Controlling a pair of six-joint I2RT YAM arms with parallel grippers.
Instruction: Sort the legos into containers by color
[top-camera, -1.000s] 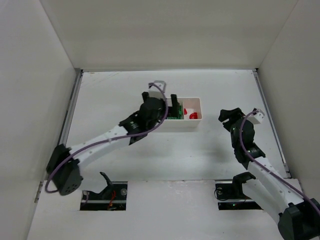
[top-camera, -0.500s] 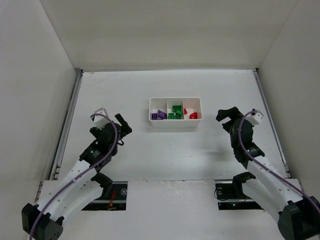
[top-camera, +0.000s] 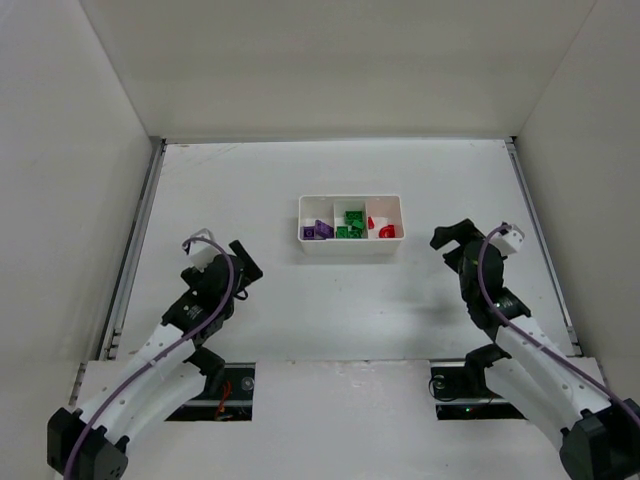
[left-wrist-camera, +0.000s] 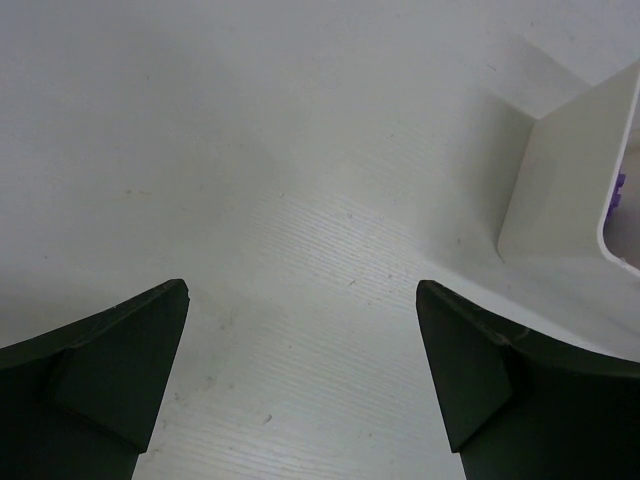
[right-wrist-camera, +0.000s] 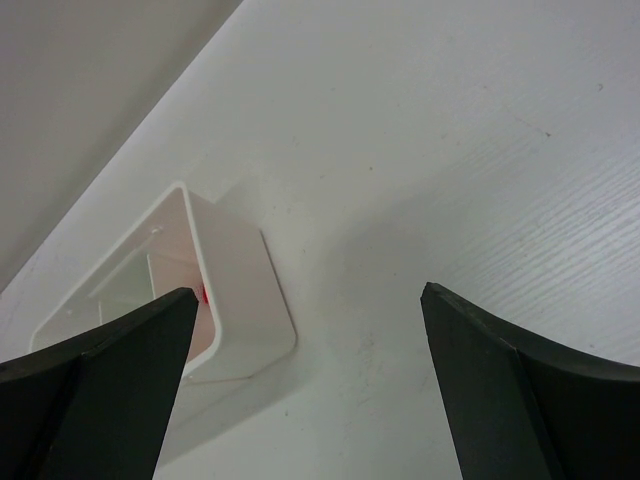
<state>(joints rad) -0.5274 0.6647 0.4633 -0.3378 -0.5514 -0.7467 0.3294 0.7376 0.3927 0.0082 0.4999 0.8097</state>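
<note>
The white tray (top-camera: 350, 248) sits at the table's centre with three compartments. Purple legos (top-camera: 317, 230) lie in its left compartment, green legos (top-camera: 351, 225) in the middle one, red legos (top-camera: 383, 229) in the right one. My left gripper (top-camera: 243, 262) is open and empty, left of the tray and apart from it. In the left wrist view the gripper (left-wrist-camera: 300, 300) is over bare table, with the tray's corner (left-wrist-camera: 570, 170) at the right edge. My right gripper (top-camera: 450, 240) is open and empty, right of the tray. The right wrist view shows the gripper (right-wrist-camera: 305, 300) and the tray's end (right-wrist-camera: 235, 290) at left.
White walls enclose the table on the left, back and right. A metal rail (top-camera: 135, 240) runs along the left edge and another along the right edge (top-camera: 540, 240). Both arm bases sit at the near edge.
My left arm has pulled back from over the tray to the left side of the table, uncovering the purple and green legos. My right arm has barely moved.
</note>
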